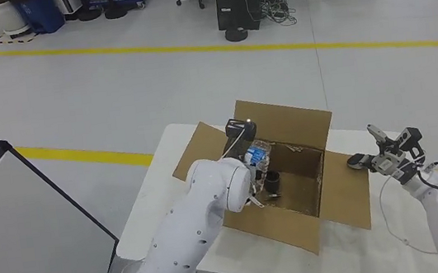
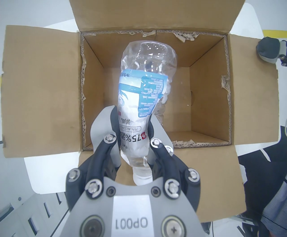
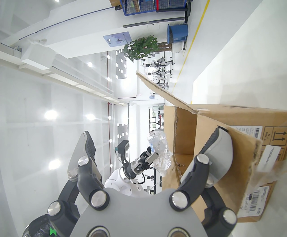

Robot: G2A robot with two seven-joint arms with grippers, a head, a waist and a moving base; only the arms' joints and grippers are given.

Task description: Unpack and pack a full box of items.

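My left gripper (image 2: 132, 121) is shut on a clear plastic bottle (image 2: 143, 89) with a blue and white label, gripping it near the cap end. The bottle (image 1: 258, 155) hangs over the open cardboard box (image 1: 283, 115), base pointing toward the box's far side. The box (image 2: 206, 56) has all its flaps folded out, and its floor looks bare. My right gripper (image 1: 366, 147) stands open at the outer edge of the box's right flap. One of its fingers (image 3: 220, 143) lies against that flap (image 3: 244, 157). The right wrist view also shows the left gripper (image 3: 149, 158) holding the bottle (image 3: 159, 152).
The box stands on a white table (image 1: 159, 186), with bare tabletop to its left and in front. A grey and white cabinet (image 1: 14, 222) stands off the table's left side. The right gripper (image 2: 269, 50) sits beside the box's right flap.
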